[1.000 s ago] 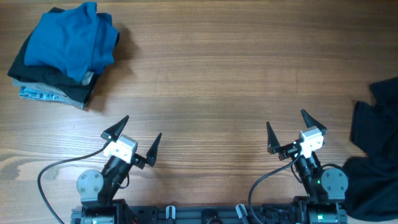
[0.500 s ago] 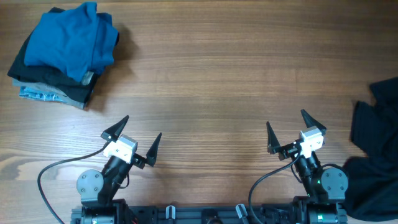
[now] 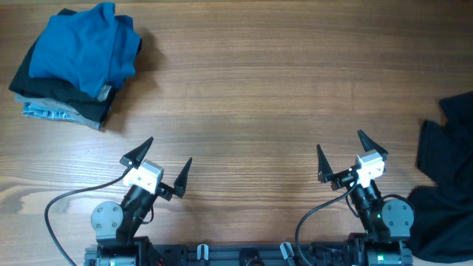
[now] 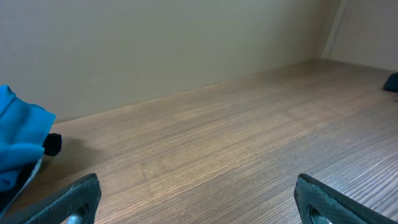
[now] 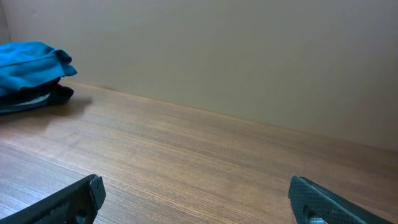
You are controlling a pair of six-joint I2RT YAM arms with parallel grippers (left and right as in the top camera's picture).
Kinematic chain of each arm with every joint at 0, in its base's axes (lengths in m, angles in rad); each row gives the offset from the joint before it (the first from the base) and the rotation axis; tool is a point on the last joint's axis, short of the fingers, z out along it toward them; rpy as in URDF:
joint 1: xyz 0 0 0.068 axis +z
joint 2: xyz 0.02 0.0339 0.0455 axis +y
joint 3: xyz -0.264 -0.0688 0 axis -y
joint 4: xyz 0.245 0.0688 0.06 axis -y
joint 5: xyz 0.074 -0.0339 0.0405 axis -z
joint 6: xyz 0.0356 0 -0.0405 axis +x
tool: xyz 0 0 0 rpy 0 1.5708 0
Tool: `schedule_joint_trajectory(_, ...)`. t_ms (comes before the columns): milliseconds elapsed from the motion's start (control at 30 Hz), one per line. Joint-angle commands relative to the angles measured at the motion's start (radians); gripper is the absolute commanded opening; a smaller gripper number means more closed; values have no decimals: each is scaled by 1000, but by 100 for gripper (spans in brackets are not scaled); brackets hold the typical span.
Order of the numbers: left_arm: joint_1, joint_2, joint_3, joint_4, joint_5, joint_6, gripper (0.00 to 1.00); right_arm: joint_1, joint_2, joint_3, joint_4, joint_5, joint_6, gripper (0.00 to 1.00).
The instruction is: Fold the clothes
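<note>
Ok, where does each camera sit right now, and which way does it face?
Overhead: above the table, looking straight down; both arms at the near edge, left gripper and right gripper open; blue garment far left, black shirt at the right edge.
Left wrist: low on the left arm, facing across the wood to the wall; own fingers at the bottom corners.
Right wrist: the same from the right arm; own fingers likewise.
Shared: both wrist views catch the blue garment at left.

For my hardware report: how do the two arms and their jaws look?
Both the left arm and the right arm are black, with a white block behind the jaws and a round grey joint at the base. The jaws are black, pointed and triangular. A black cable loops from each arm.
</note>
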Motion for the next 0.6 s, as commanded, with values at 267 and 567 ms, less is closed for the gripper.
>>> schedule_joint_trajectory(267, -6, -6, 0, 17, -4, -22, 100, 5, 2, -1, 15, 3, 89, 100)
schedule_joint_trajectory(567, -5, 79, 279, 31, -69, -318, 100, 5, 149, 301, -108, -31, 194, 100)
